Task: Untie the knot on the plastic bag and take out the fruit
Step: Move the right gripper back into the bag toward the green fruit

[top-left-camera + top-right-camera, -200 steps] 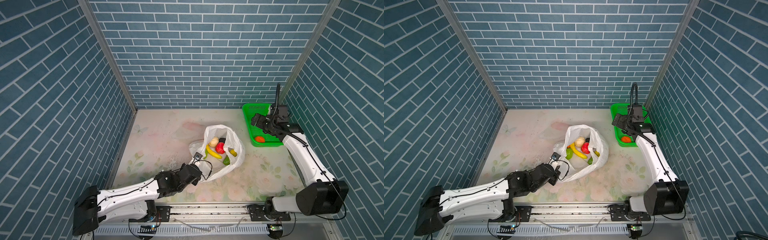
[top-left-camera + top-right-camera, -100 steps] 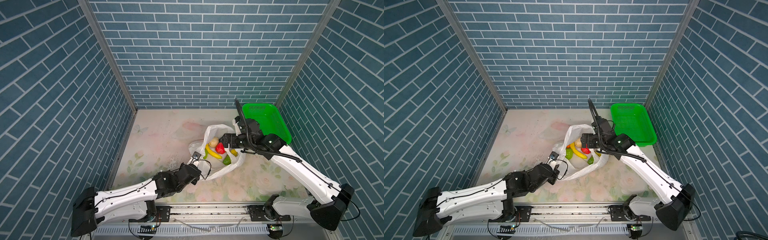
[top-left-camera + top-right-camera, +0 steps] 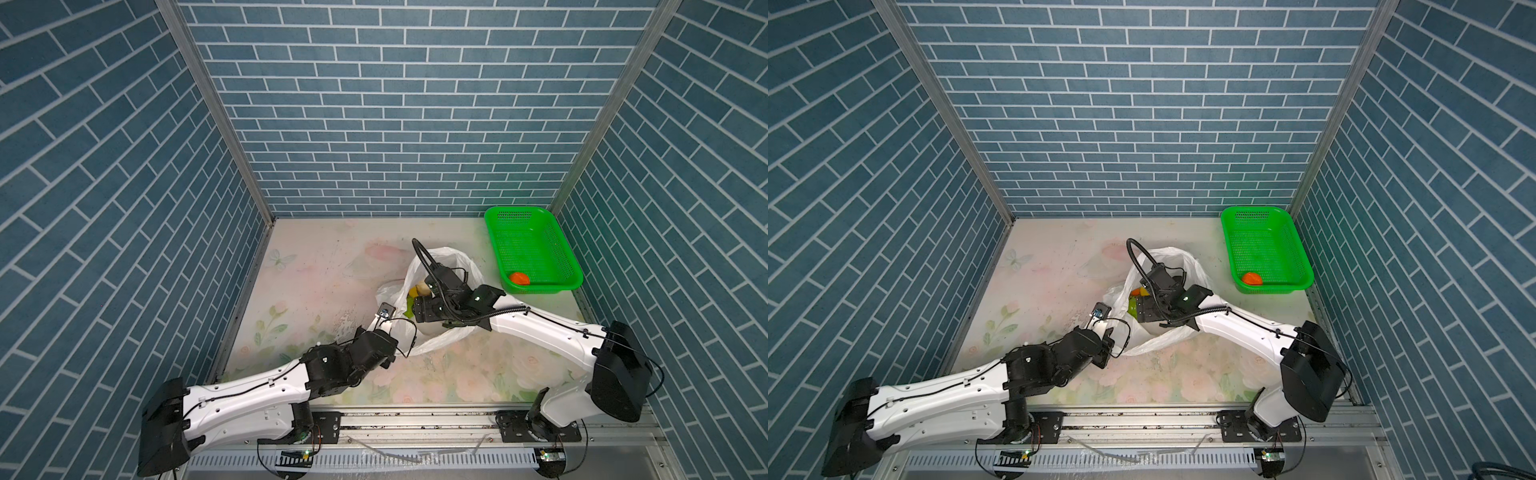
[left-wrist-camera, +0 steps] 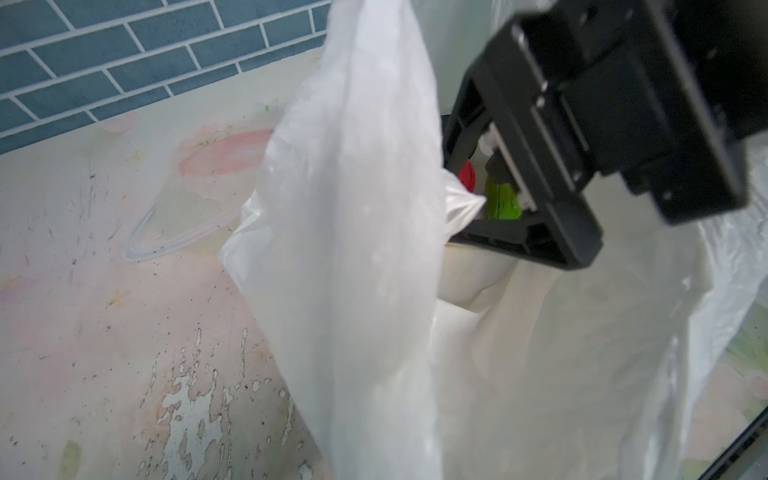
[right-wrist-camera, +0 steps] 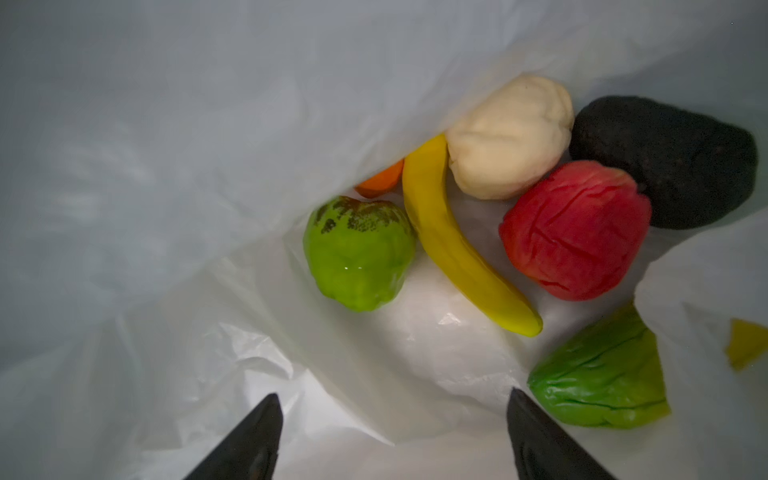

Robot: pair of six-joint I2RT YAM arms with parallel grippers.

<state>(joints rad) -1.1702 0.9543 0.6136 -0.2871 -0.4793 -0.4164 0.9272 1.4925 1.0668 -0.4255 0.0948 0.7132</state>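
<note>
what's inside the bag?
Open right gripper; banana, green round fruit, whitish knobbly piece, red piece, dark oval, second green piece. Hidden by plastic bag folds: most of an orange piece.

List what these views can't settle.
- Left gripper: left wrist view, tips hidden by plastic bag film.
- Orange piece: right wrist view, mostly under a bag fold and the banana.
- Yellow patch: same view, veiled by film, unidentifiable.
- Orange item in the basket: both top views, too small to name.

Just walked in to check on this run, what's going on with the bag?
The left hand is shut on the rim of the plastic bag, holding it open. The right hand, jaws apart and empty, is down inside it above the fruit: a banana, a red piece, a green piece. One orange piece lies in the green basket.
</note>
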